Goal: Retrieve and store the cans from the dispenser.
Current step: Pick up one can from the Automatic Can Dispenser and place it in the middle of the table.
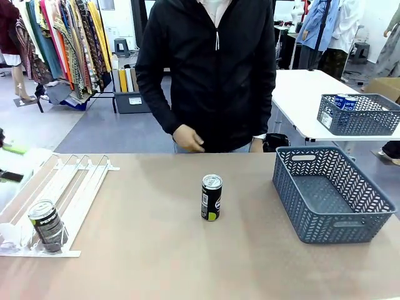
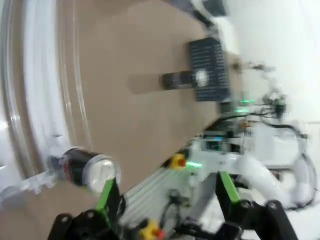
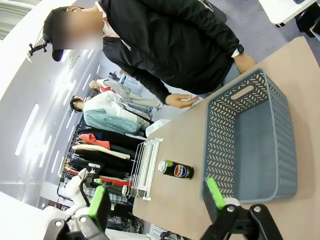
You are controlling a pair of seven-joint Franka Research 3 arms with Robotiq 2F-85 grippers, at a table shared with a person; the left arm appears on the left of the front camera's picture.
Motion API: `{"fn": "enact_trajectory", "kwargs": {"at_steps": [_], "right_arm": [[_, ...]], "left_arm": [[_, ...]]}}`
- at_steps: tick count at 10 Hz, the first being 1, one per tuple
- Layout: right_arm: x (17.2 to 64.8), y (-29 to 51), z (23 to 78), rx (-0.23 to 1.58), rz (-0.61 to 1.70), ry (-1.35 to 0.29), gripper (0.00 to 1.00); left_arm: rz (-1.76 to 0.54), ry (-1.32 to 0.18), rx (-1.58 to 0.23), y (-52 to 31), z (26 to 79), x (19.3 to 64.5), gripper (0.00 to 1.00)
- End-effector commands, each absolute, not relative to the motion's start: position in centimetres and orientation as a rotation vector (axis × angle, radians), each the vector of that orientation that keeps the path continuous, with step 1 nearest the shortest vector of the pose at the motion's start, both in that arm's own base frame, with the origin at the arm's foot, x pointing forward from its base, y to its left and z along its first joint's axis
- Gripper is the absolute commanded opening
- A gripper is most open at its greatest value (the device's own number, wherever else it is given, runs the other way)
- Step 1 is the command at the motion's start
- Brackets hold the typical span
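Left gripper (image 2: pixel 167 192): jaws wide apart, nothing between them (left wrist view is motion-blurred). Dark dispenser can (image 2: pixel 85 167) sits just past that gripper's left pad (image 2: pixel 106 193), at about 10 o'clock from the gap. I can't tell whether it touches the pad. Its silver top faces the camera there.

Front view: that can stands at the low end of the dispenser (image 1: pixel 87 187), against the clear stoppers. Its long axis is near vertical, top up and tipped slightly toward 11 o'clock.

A second dark can, the table can (image 1: pixel 212 197), is upright mid-table (image 1: pixel 156 256), silver top up and long axis vertical. It's well apart from both grippers. From it, the dispenser can is at about 8 o'clock and the grey basket (image 1: pixel 294 187) at 3 o'clock.

Right gripper (image 3: pixel 157 197): jaws also spread wide and holding nothing. In its view the table can is at 12 o'clock beyond the gap (drawn sideways by wrist roll), and the basket is at 2 o'clock.

Person's hand (image 1: pixel 187 139) is at the far table edge, off the cans.
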State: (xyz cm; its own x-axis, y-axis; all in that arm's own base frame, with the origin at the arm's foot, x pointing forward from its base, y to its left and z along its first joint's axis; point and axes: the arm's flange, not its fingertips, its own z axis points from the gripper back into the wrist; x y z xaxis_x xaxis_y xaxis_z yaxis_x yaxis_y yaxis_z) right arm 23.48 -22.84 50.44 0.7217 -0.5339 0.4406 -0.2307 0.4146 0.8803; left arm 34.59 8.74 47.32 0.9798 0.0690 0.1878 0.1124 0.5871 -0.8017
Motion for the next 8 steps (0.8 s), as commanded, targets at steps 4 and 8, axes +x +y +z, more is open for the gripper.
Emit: {"fn": "enact_trajectory", "kwargs": {"at_steps": [4,8], "right_arm": [[23.8,-22.9,50.7,1.164,-0.202,-0.818,1.0],[23.8,-22.9,50.7,1.164,-0.202,-0.818,1.0]], "left_arm": [[0.078,0.113,0.012,-0.3,52.4,34.2,1.0],[0.119,-0.049,-0.124,-1.2,52.3,33.6,1.0]]}}
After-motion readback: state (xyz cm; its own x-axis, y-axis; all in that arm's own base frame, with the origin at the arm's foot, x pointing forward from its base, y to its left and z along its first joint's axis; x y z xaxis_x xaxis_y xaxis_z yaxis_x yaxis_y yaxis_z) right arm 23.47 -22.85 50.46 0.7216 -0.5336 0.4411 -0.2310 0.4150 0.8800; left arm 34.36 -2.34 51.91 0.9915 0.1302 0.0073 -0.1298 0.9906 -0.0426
